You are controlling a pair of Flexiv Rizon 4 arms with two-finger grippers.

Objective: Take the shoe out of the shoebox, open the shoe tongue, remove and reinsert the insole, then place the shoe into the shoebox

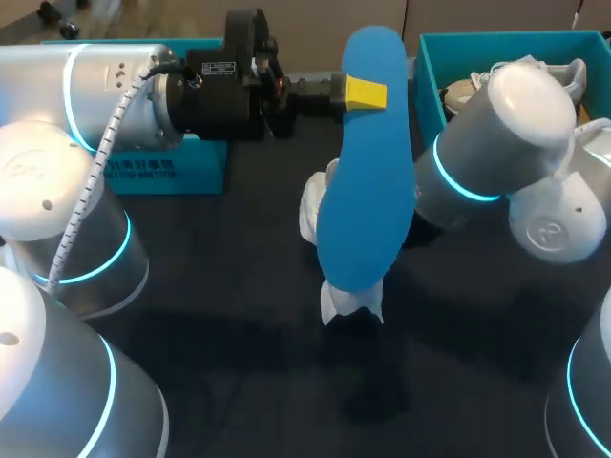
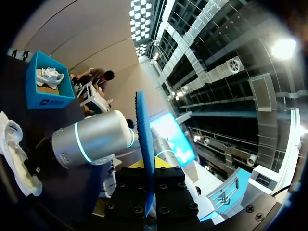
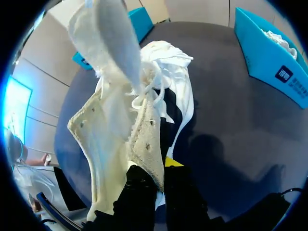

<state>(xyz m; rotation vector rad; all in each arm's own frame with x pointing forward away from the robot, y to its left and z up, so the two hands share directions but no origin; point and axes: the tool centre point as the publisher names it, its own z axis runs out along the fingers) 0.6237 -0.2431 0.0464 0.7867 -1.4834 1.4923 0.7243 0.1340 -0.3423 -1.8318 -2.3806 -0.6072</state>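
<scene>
A blue insole (image 1: 363, 181) hangs above the table's middle, and my left gripper (image 1: 365, 93) is shut on its far end. In the left wrist view the insole (image 2: 144, 130) stands edge-on between the fingers of the left gripper (image 2: 146, 168). Behind and below the insole sits the white shoe (image 1: 349, 300), partly hidden. My right gripper (image 3: 156, 171) is shut on the rim of the white shoe (image 3: 115, 125), whose tongue (image 3: 110, 38) is lifted. In the head view the right gripper is hidden behind the insole. The teal shoebox (image 1: 428, 76) stands at the back right.
A second white shoe (image 1: 477, 86) lies in the shoebox, partly behind my right arm. A second teal shoebox lies at the back left under my left arm. The dark tabletop (image 1: 239, 363) stretches toward the front.
</scene>
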